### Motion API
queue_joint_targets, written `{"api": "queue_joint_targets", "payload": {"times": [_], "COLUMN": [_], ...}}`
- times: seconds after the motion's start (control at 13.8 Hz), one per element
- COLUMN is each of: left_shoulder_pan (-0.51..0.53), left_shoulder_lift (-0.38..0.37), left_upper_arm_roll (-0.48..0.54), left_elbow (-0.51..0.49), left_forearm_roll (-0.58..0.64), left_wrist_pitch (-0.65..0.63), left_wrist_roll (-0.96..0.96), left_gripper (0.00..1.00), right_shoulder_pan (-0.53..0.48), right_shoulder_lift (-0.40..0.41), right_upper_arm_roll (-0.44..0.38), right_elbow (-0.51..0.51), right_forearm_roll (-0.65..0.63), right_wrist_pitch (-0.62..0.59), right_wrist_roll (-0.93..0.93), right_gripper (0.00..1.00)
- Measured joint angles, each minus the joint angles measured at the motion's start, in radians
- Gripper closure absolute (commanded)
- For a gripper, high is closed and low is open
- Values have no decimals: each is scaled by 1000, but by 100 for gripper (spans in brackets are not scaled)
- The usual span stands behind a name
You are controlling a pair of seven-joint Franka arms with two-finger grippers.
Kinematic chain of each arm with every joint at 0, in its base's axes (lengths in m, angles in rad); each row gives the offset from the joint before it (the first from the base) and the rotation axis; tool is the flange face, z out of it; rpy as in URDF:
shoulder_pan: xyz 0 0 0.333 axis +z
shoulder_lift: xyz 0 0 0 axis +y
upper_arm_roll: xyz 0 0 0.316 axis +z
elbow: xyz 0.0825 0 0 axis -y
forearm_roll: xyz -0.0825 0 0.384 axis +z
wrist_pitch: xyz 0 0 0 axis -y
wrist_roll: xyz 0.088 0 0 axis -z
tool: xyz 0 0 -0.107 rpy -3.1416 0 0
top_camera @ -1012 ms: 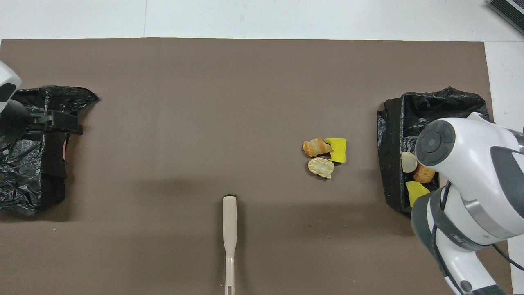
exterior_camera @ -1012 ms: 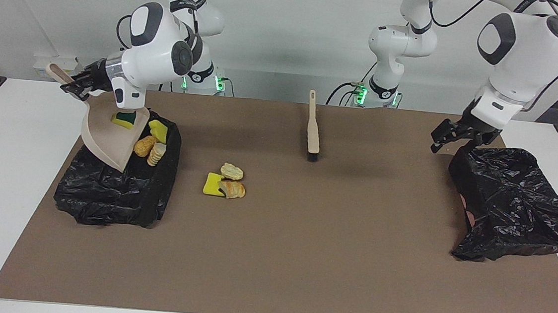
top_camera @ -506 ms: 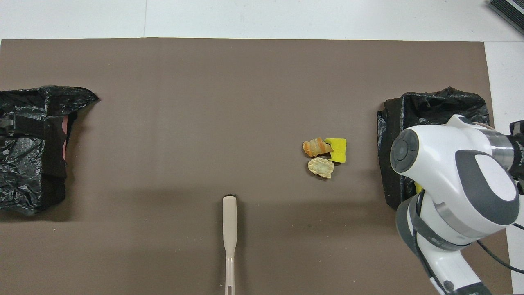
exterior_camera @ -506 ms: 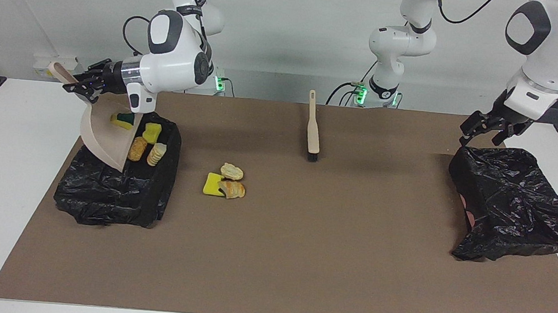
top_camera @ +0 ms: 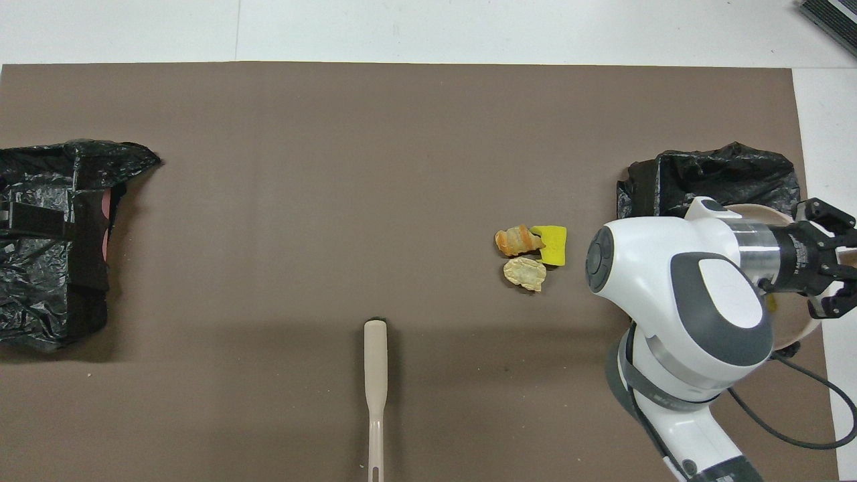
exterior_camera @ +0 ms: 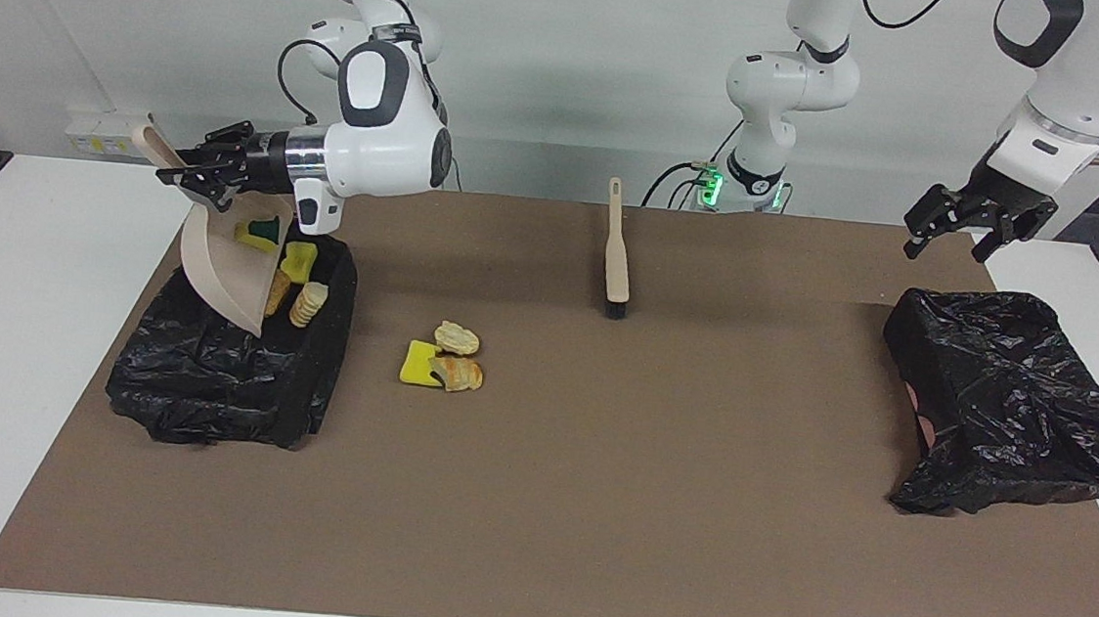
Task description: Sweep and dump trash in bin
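My right gripper (exterior_camera: 190, 168) is shut on the handle of the beige dustpan (exterior_camera: 224, 273), which tilts steeply, mouth down, over the black-bagged bin (exterior_camera: 210, 380) at the right arm's end. A yellow-green sponge (exterior_camera: 256, 232) still clings to the pan. A yellow sponge chunk (exterior_camera: 298, 261) and bread lumps (exterior_camera: 308, 302) lie in the bin under the pan's lip. Three more trash bits (exterior_camera: 445, 357) (top_camera: 529, 251) sit on the mat beside that bin. My left gripper (exterior_camera: 968, 219) hangs open and empty over the mat's edge by the other bin. From overhead the right arm hides most of its bin (top_camera: 723, 174).
A beige brush (exterior_camera: 617, 255) (top_camera: 375, 388) lies on the brown mat near the robots, bristles pointing away from them. A second black-bagged bin (exterior_camera: 1003, 403) (top_camera: 47, 268) stands at the left arm's end.
The right arm has swung the dustpan steeper over its bin. The left gripper has risen and drawn back from its bin.
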Motion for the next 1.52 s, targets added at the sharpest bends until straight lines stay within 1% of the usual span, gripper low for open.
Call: {"api": "queue_joint_targets", "payload": {"times": [0.14,0.43,0.8,0.94,1.01,1.16,1.3,1.45,1.52], "left_shoulder_pan": [-1,-7,-12,-21,-29,-44,-49,-49,-49], "left_shoulder_lift": [0,0,27,36,37,38,38,38,38], "left_upper_arm_roll": [-2,-3,-8,-8,-10,-10,-11,-11,-11], "left_elbow": [-1,-1,10,14,14,14,14,14,14], "left_forearm_roll": [0,3,9,9,9,9,9,9,9], "left_wrist_pitch": [0,-10,-78,-81,-81,-81,-81,-81,-81], "left_wrist_roll": [2,16,26,29,29,29,29,29,29], "left_gripper": [0,0,0,0,0,0,0,0,0], "right_shoulder_pan": [24,78,86,86,86,86,86,86,87], "right_shoulder_lift": [0,0,15,12,9,-9,-47,-87,-99], "right_upper_arm_roll": [1,8,9,9,9,9,9,10,11], "right_elbow": [7,17,4,29,68,183,263,305,314], "right_forearm_roll": [-27,-33,-78,-76,-60,39,142,274,361], "right_wrist_pitch": [-32,-104,-113,-130,-135,-138,-142,-169,-184], "right_wrist_roll": [-2,-12,-21,-21,-24,-51,-41,62,158], "right_gripper": [100,100,100,100,100,100,100,100,100]}}
